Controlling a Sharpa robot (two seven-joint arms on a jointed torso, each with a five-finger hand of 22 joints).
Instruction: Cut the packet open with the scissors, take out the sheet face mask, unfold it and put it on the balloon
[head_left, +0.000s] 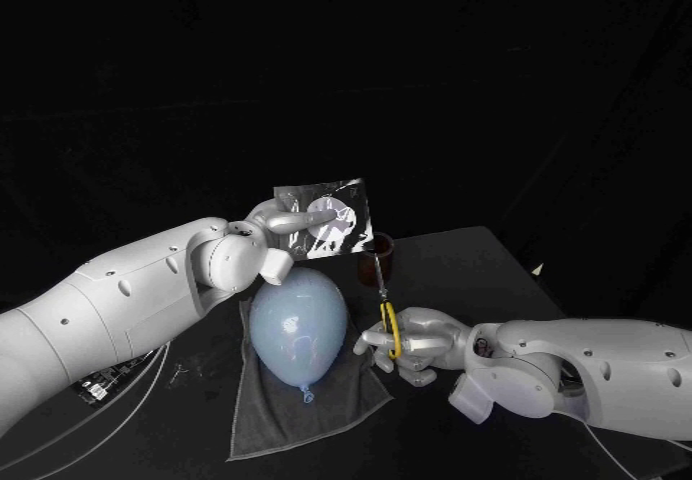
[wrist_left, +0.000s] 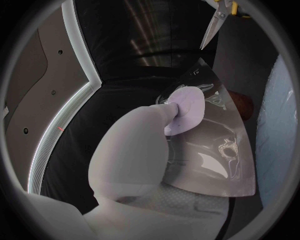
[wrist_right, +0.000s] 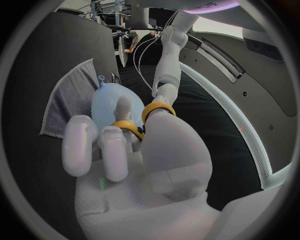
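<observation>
We pinch the packet (head_left: 329, 215) aloft in our left hand (head_left: 281, 222); our right hand (head_left: 418, 340) grips the scissors (head_left: 388, 322), blades seemingly just below it.

The white left arm (head_left: 130, 295) comes in with its wrist turned upward. Its silver left robot hand (head_left: 281, 222) is raised and pinches a shiny, clear plastic packet (head_left: 332, 212) between thumb and fingers. The white right arm (head_left: 606, 370) is raised too, and its silver right robot hand (head_left: 418, 345) has fingers through the yellow loops of steel-bladed scissors (head_left: 388, 320), whose blades point up toward the left robot hand.
</observation>
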